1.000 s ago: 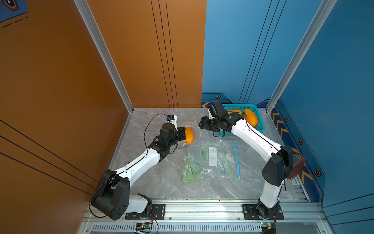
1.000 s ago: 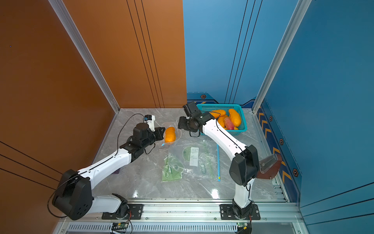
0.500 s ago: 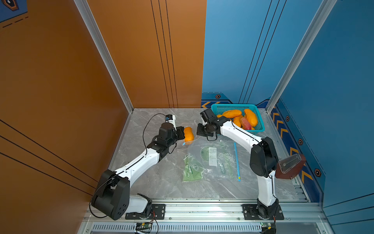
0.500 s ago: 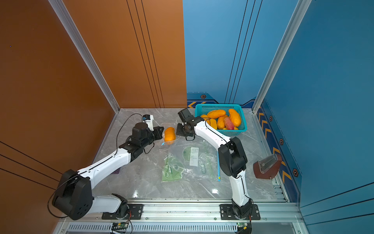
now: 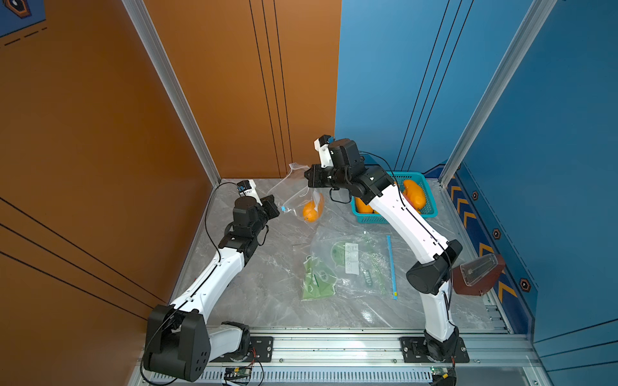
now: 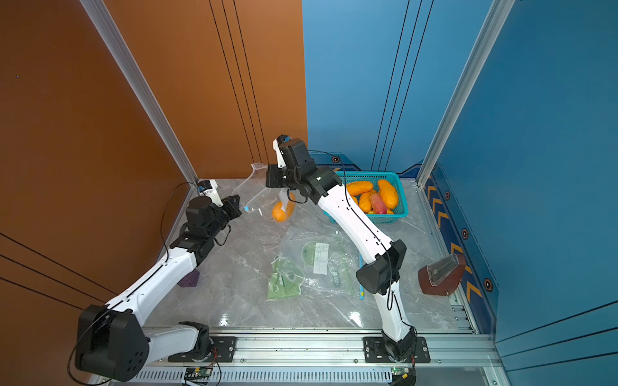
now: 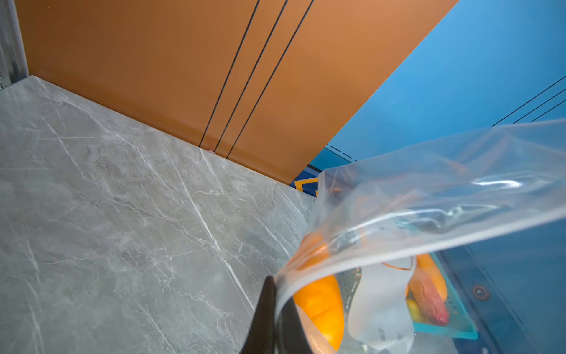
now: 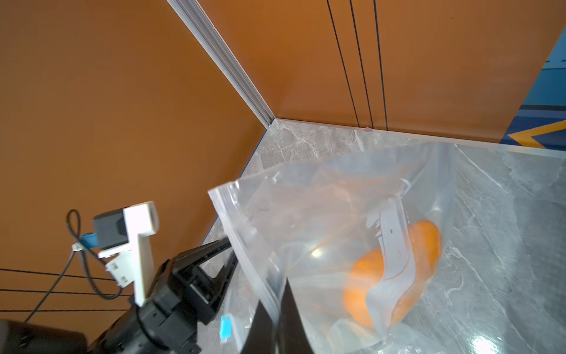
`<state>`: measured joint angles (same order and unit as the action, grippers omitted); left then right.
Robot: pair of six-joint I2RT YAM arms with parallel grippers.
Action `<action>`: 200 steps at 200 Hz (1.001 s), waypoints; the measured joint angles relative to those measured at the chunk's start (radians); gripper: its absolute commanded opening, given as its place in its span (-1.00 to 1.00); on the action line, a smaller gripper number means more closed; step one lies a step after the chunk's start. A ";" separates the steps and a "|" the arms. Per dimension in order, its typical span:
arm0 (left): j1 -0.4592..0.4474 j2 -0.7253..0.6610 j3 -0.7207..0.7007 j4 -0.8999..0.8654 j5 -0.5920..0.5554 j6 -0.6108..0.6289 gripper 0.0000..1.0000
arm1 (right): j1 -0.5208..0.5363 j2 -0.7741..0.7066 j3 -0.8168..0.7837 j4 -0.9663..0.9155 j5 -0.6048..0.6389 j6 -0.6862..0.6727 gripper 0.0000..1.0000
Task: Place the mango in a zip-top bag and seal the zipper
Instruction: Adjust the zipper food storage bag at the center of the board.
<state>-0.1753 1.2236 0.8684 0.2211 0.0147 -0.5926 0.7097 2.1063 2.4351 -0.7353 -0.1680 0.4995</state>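
Mango (image 5: pixel 312 212) is already inside the clear zip-top bag (image 5: pixel 296 197), sitting low in the pouch. The bag hangs off the marble tabletop (image 5: pixel 267 284), strung between both arms near the back corner.

Left gripper (image 5: pixel 276 210): fingers (image 7: pixel 269 306) pinched narrow on the bag's rim, right by the blue slider (image 6: pixel 246 209).

Right gripper (image 5: pixel 307 178): higher up, fingers (image 8: pixel 275 321) clamped thin on the top edge further along the same rim. The right wrist view shows the film caught between them.

Insertion looks done, so the step in hand is the seal: rim stretched between the two pinches. I cannot tell how much of the zipper is closed, as the track is edge-on and glary in the wrist views.

Next move, as a guess: one gripper anchors the rim taut while the other takes the slider and runs it the whole length. The rim has to stay straight and taut, or the thin film bunches. The mango's weight pulls on both pinches, so a loose grip risks a drop.

Spare mangoes sit in the teal basket (image 6: pixel 398 187). A printed bag (image 5: pixel 347 264) lies flat mid-table, not involved.
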 measured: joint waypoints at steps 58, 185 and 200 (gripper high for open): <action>-0.016 -0.018 0.015 -0.037 0.020 0.004 -1.00 | -0.028 0.150 -0.019 -0.077 0.000 -0.004 -0.67; -0.167 0.154 0.074 -0.084 0.042 0.007 -1.00 | -0.214 -0.217 -0.306 -0.146 0.039 -0.164 0.46; -0.172 0.155 0.078 -0.083 0.042 0.002 -1.00 | -0.268 -0.242 -0.311 -0.159 0.059 -0.179 0.46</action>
<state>-0.3477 1.3788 0.9463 0.1379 0.0566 -0.5911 0.4416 1.8641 2.1246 -0.8944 -0.1089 0.3202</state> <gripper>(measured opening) 0.042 0.729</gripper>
